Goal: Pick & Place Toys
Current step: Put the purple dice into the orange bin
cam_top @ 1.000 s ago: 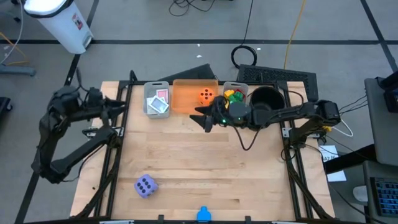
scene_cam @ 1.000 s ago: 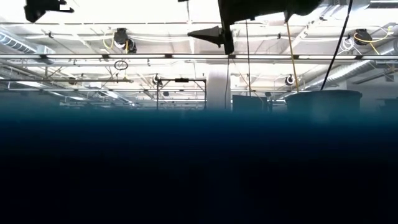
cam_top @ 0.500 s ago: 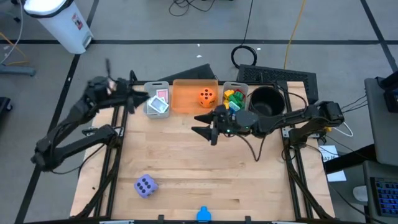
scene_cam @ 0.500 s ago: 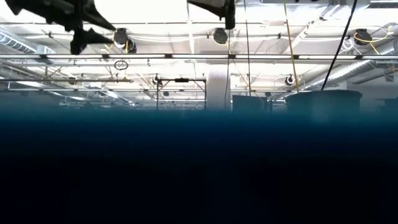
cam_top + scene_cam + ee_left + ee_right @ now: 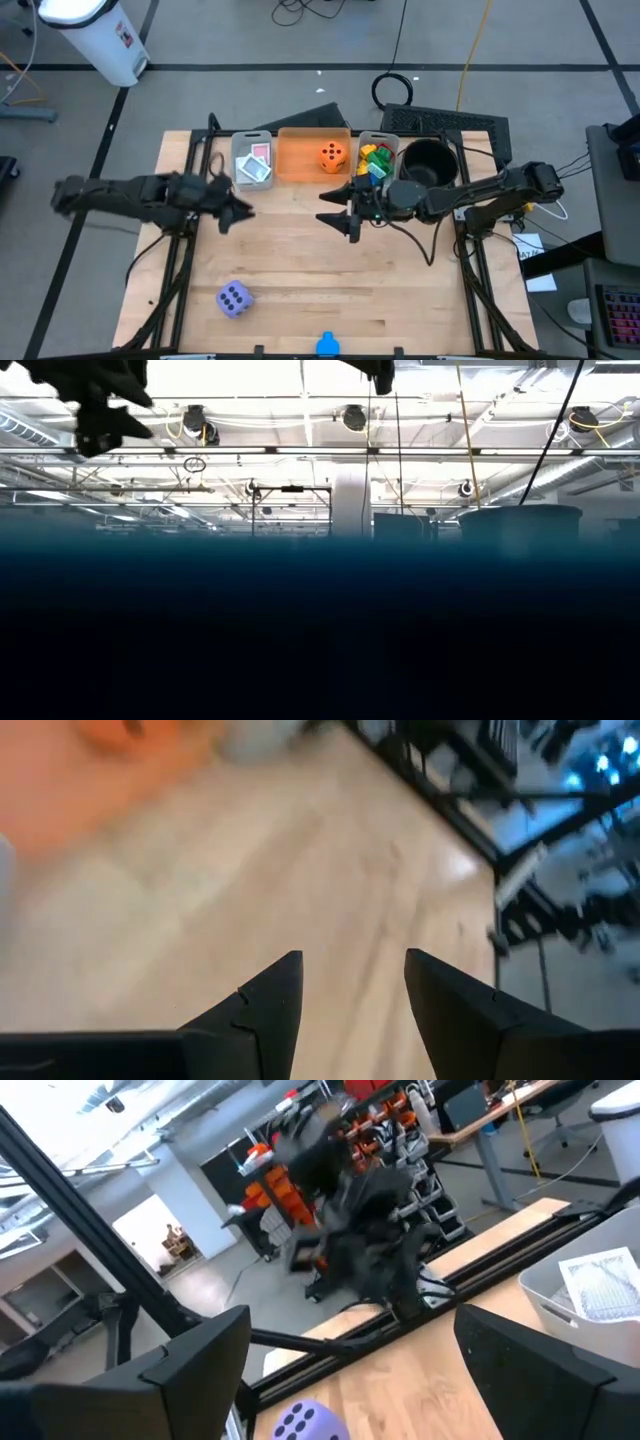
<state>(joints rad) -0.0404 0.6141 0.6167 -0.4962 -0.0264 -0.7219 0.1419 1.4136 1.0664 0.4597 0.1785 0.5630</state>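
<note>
Left end effector hangs over bare wood on the left half of the counter, just in front of the grey bin. In the left wrist view we see its two fingers parted with a clear gap and nothing between them, only plank below.

Right end effector sits near mid-counter, in front of the orange bin, pointing toward the left arm. Its fingers are spread wide and empty; the right wrist view shows the same gap.

Toys, as we see them:
- purple die lies alone on the near left part of the counter, well apart from both end effectors. It also shows at the edge of the right wrist view.
- orange die rests inside the orange bin, toward its right side.
- picture cards lie in the grey bin, one with a red face, one pale.
- small bricks, red, yellow and green, are heaped in the narrow grey bin just right of the orange bin.

Black bowl stands right of the bricks, beside the right arm. One blue piece sits at the near counter edge; we cannot tell what it is. Low view is dark below, with ceiling and parts of both arms above.
</note>
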